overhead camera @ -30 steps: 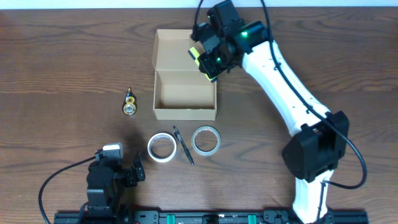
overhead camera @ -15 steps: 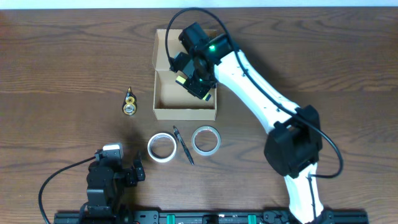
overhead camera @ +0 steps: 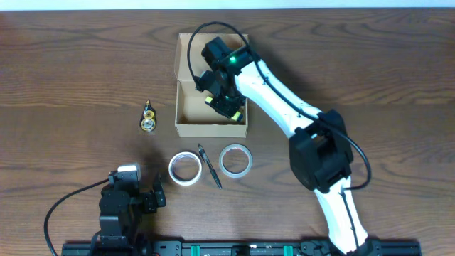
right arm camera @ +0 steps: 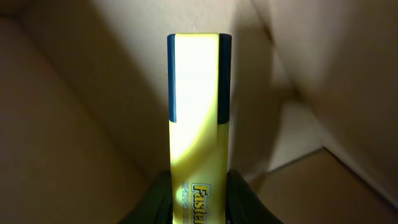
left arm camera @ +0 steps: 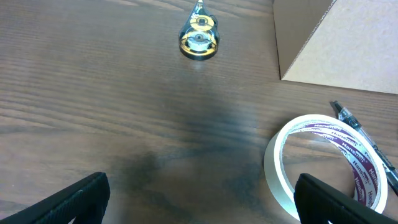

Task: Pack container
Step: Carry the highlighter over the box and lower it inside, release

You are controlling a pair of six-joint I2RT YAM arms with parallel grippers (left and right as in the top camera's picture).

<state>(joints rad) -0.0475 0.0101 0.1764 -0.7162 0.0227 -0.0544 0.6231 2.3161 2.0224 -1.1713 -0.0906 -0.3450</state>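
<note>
The tan cardboard container (overhead camera: 186, 107) stands open at the table's middle back, its flap lid raised behind it; its corner shows in the left wrist view (left arm camera: 336, 43). My right gripper (overhead camera: 223, 104) is down inside the container, shut on a yellow highlighter (right arm camera: 198, 124) with a dark cap, which points at the box's inner wall (right arm camera: 74, 124). My left gripper (left arm camera: 199, 199) is open and empty, low at the front left of the table (overhead camera: 131, 199).
In front of the container lie a white tape roll (overhead camera: 185, 169), a black pen (overhead camera: 210, 166) and a clear tape roll (overhead camera: 235, 160). A small gold object (overhead camera: 148, 117) lies left of the container. The white roll (left arm camera: 323, 165) sits just to the right of my left gripper.
My right gripper has carried the highlighter from above the container down into it. The left arm has not moved.
</note>
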